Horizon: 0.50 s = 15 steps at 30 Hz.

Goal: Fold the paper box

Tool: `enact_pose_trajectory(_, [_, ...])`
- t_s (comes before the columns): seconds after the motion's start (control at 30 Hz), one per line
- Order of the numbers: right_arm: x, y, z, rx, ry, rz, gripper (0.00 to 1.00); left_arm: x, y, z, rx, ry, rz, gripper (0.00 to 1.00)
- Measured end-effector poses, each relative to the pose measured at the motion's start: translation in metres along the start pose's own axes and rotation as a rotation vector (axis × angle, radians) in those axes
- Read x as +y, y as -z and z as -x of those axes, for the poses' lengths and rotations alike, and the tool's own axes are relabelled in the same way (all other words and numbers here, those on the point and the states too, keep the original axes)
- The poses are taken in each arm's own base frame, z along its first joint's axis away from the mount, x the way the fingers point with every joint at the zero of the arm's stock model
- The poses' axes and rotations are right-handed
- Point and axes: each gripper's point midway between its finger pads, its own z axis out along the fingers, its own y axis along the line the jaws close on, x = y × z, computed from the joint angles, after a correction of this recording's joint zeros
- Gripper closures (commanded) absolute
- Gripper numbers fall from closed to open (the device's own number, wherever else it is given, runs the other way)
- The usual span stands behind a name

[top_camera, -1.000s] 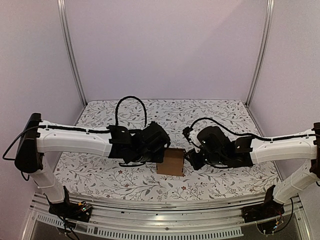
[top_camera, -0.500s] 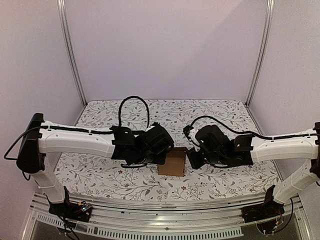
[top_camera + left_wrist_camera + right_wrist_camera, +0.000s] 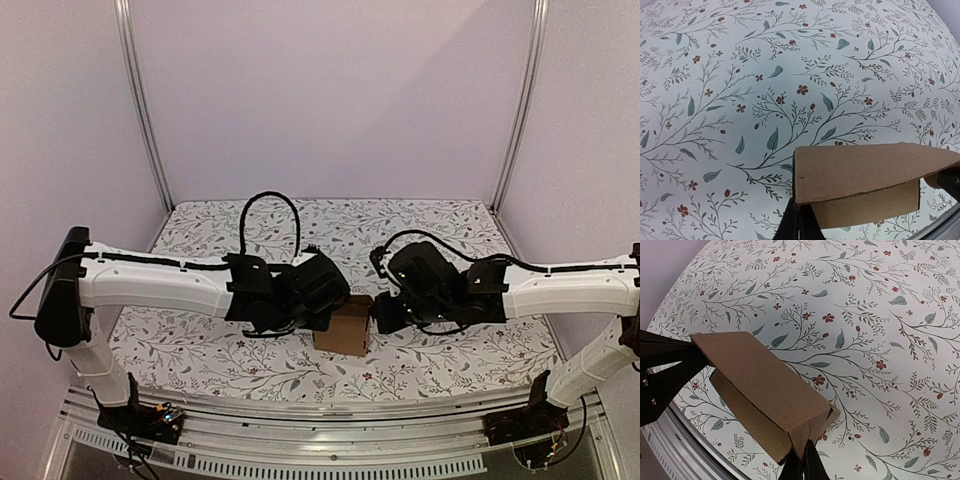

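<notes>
Your left gripper (image 3: 325, 312) is clenched, its fingers (image 3: 790, 231) pressed flat together at a corner of the paper box (image 3: 342, 328), where a brown top panel meets the wall below it. In the left wrist view the plain cardboard fills the lower right of the frame, with the floral tabletop (image 3: 740, 75) spread out behind it.

From above, the small squarish carton sits midway between your two arms, near the front of the tabletop (image 3: 450, 365). Its unprinted face is turned toward the camera. Whether it rests on the cloth or hangs just above it is hard to tell from this angle.

On the far side, your right gripper (image 3: 376, 315) is likewise closed tight, its fingers (image 3: 812, 471) nipping the opposite corner of the box (image 3: 760, 385). In the right wrist view the long top panel runs away from that pinch toward the dark body of the left gripper (image 3: 662, 372) at the other end.

Both white arms reach inward from the outer edges, each with a black cable (image 3: 268, 205) looping above its wrist.
</notes>
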Motion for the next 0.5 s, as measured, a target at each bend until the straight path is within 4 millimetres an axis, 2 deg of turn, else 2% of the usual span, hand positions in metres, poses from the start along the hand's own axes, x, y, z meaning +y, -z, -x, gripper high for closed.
enact_pose_trajectory(0.5, [0.0043, -0.0006, -0.0040, 0.058, -0.239, 0.062, 1.00, -0.0011, 0.0035, -0.0019, -0.019, -0.032, 0.013, 1.00])
